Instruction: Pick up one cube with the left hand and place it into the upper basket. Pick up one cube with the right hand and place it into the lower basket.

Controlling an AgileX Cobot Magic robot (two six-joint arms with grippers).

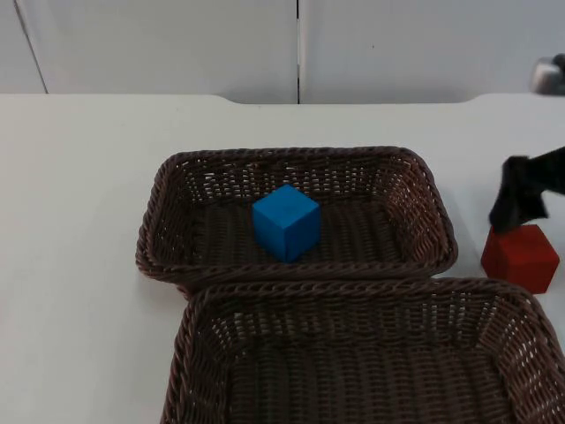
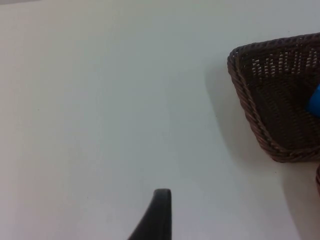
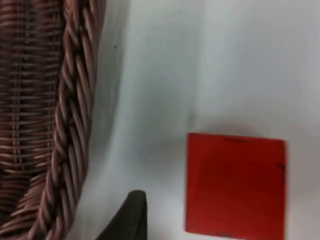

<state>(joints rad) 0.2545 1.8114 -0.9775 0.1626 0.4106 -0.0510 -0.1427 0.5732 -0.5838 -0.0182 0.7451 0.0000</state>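
White table top (image 1: 79, 221) runs under everything, back to the grey partition wall (image 1: 159, 44). Nearest the camera sits the lower basket (image 1: 212, 353), with nothing inside it that I can see. Just behind it, rims nearly touching, is the upper basket (image 1: 159, 238), and the blue cube (image 1: 285, 221) already rests on its floor, so I judge my left-hand half of the job done.

My left gripper waits off to the side over bare table; from its wrist I see one black fingertip (image 2: 157, 215), a corner of the upper basket and a sliver of blue, but I cannot tell whether those fingers are apart or together.

The step in hand is the right-hand pick. The red cube (image 1: 520, 257) stands on the table just beside the right ends of both baskets. My right gripper (image 1: 519, 201) hangs right behind and above it, close to its top. From that wrist the red cube (image 3: 235, 184) is square-on beside the basket's woven rim (image 3: 75, 125); those fingers stand open.

Next, I think, I must settle straight down so the fingers straddle the cube, close on it, lift, and carry it over the near rim.
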